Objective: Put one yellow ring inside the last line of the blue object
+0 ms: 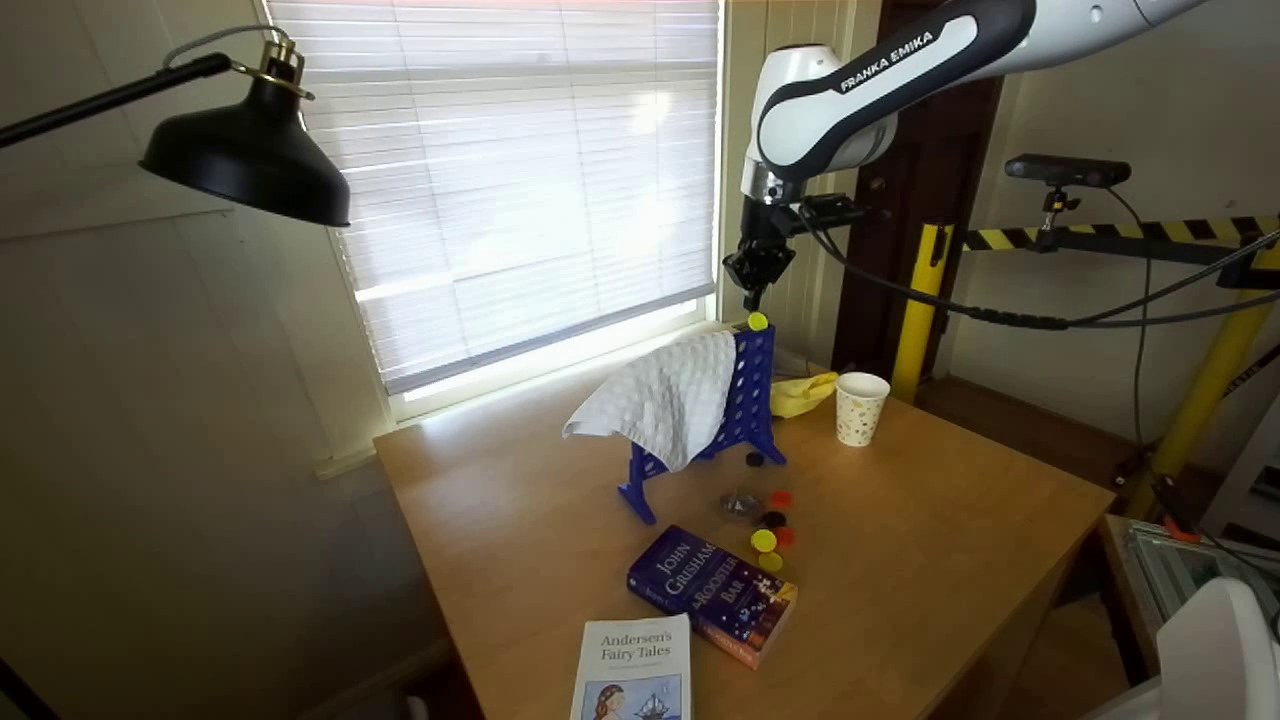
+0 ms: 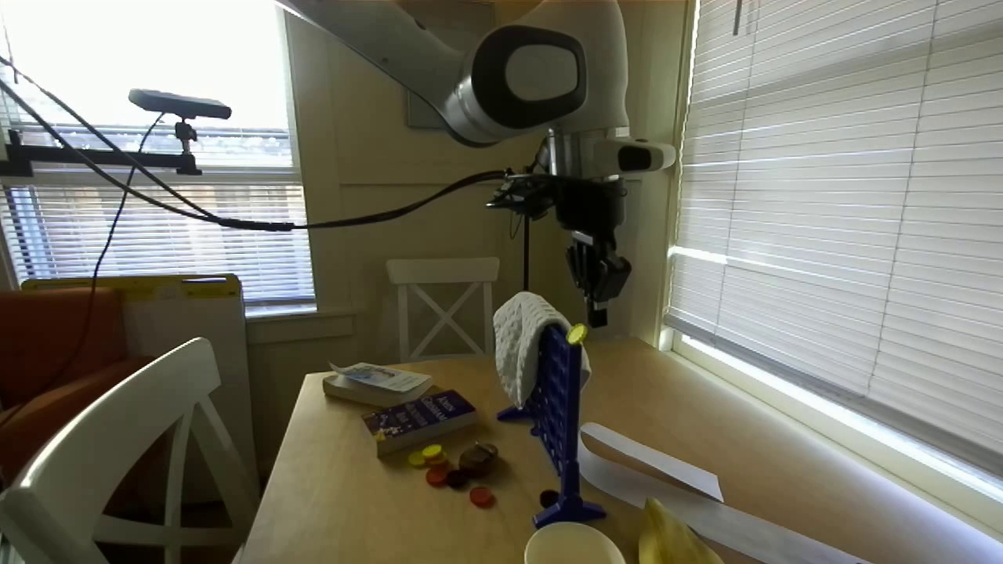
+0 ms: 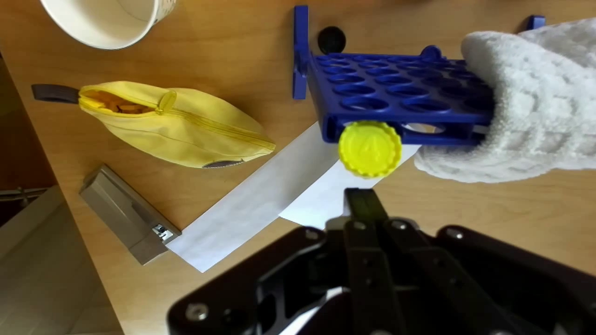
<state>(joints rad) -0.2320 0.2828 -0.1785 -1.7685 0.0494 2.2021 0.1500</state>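
Yellow ring (image 3: 369, 150) at the top of the blue rack (image 3: 395, 103), clenched jaws just beside it

The gripper (image 2: 597, 316) hangs over the table (image 1: 930, 510) by the end of the upright blue rack, its jaws pressed fully together. The yellow ring is outside the grip: in the wrist view it sits just beyond the fingertips (image 3: 365, 204), apart from them. It stands tilted at the top edge, at the end column — how far its lower rim is in the slot, I cannot tell.

In an exterior view, a white towel (image 1: 670, 395) drapes over the left part of the rack, the ring at the right end. Farther right are a yellow pouch (image 1: 800, 398) and a patterned cup (image 1: 858, 415). Nearer, yellow pieces (image 1: 763, 541), red pieces (image 1: 781, 499) and a black piece (image 1: 774, 520) lie near a small brownish object (image 1: 741, 505) — too unclear to name. Nearer still are a dark-blue book (image 1: 712, 590) and, to its left, a white book (image 1: 632, 665).

In the wrist view, a stapler (image 3: 128, 211) lies near left, just beside a white paper strip (image 3: 260, 200).
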